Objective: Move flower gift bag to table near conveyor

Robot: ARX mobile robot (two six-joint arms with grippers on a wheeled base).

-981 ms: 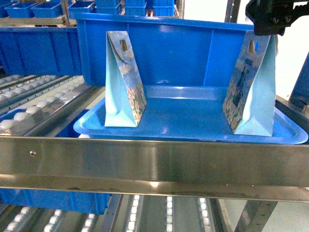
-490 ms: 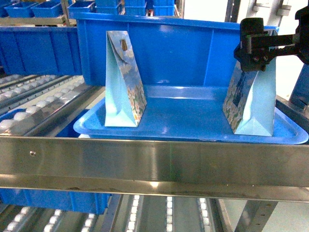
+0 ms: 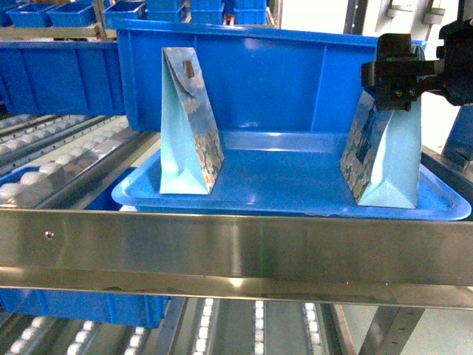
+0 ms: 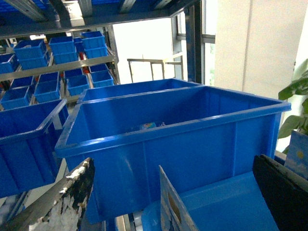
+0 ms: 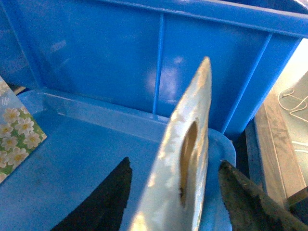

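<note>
- Steel rail [image 3: 236, 255]: brushed metal, shiny.
- Tray [image 3: 295, 181] behind the rail: smooth glossy blue plastic.
- Gift bags [image 3: 190, 126] on the tray: printed paper, slight sheen.

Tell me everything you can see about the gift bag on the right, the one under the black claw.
The right gift bag is a pale blue paper pouch, wide at its base and narrowing to a flat folded top with a cut-out handle hole, seen in the right wrist view. One side carries a printed picture. It stands upright on the shallow blue tray, near the right edge, before a deep blue bin. The right gripper straddles its top, open, fingers either side, not visibly pinching.
</note>
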